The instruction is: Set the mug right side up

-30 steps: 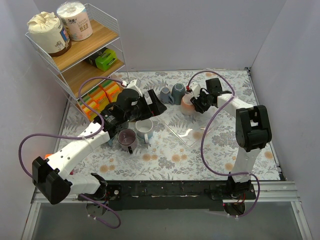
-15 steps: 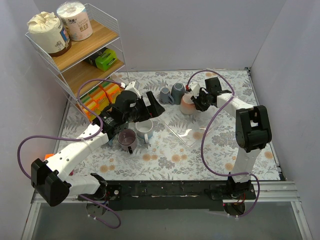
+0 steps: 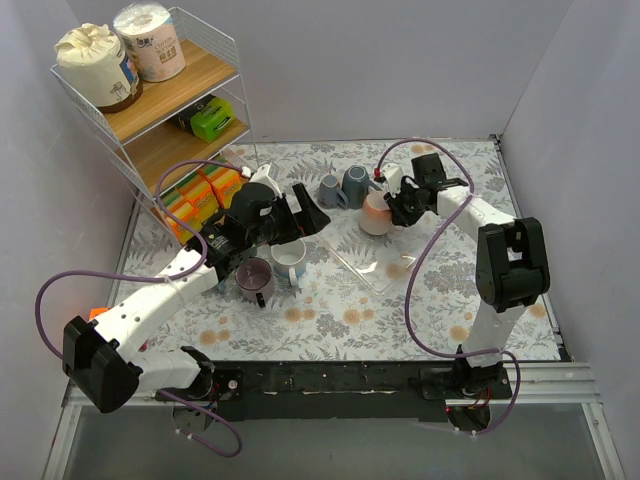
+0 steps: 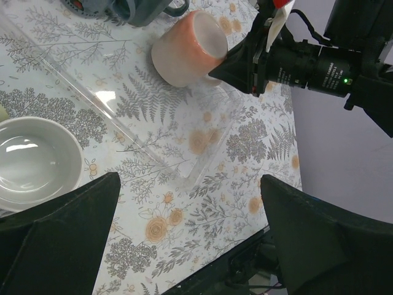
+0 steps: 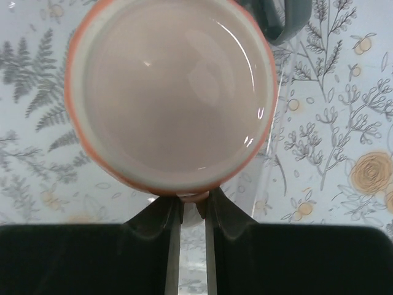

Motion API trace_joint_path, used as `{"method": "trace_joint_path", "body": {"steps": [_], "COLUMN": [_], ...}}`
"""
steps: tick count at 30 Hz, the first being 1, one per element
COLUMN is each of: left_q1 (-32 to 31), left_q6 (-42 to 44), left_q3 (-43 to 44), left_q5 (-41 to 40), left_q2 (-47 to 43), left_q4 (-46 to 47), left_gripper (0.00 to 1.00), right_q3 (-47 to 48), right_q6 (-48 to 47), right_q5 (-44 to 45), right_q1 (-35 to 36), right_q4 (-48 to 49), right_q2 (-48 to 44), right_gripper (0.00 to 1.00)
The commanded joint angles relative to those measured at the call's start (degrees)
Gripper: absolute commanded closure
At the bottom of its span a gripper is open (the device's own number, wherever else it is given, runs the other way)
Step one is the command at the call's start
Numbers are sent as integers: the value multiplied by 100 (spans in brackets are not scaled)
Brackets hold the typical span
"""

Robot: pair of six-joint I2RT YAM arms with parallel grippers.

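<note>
The pink-orange mug (image 3: pixel 376 212) rests tilted on the far end of a clear tray (image 3: pixel 375 265), its closed pale end turned up toward the right wrist camera (image 5: pixel 172 92). In the left wrist view the mug (image 4: pixel 184 49) leans over on the tray (image 4: pixel 123 117). My right gripper (image 3: pixel 398 208) is at the mug's right side, with the jaws (image 5: pixel 193 203) shut on its small handle. My left gripper (image 3: pixel 310 215) hovers open left of the tray, and nothing lies between its fingers (image 4: pixel 55 233).
Two grey mugs (image 3: pixel 333 190) (image 3: pixel 356 182) stand just behind the pink one. A white mug (image 3: pixel 290 258) and a purple mug (image 3: pixel 254 278) sit upright under the left arm. A wire shelf (image 3: pixel 150 110) with rolls and boxes fills the far left corner.
The right gripper's jaws have closed on the mug's handle, and the mug has tipped slightly. The left arm has shifted a little and stays open.
</note>
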Motion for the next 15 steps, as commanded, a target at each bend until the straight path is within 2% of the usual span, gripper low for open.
{"method": "trace_joint_path", "body": {"steps": [1, 4, 9, 10, 11, 13, 14, 15], "left_q1": [27, 27, 27, 27, 18, 27, 27, 27], "left_q6": [38, 47, 65, 65, 82, 161, 249, 371], "left_q3": [-137, -243, -260, -269, -287, -348, -409, -479], "left_q5": [236, 290, 501, 528, 572, 825, 1044, 1673], "left_q2": [-142, -107, 25, 34, 34, 60, 43, 34], "left_q4": [246, 440, 703, 756, 887, 1046, 1421, 1642], "left_gripper": [2, 2, 2, 2, 2, 2, 2, 2], "right_q3": [150, 142, -779, -912, -1096, -1509, -1659, -1791], "right_q6": [1370, 2347, 3545, 4104, 4371, 5211, 5513, 5803], "right_q5": [-595, -1105, -1579, -1659, -2007, -2230, -2422, -2407], "right_q1": [110, 171, 163, 154, 154, 162, 163, 154], "right_q4": [-120, -130, 915, 1100, 1606, 2022, 2633, 2892], "right_q2": [-587, -648, -1594, -1763, -1913, -2335, -2475, -2746], "right_gripper": [99, 99, 99, 99, 99, 99, 99, 99]}}
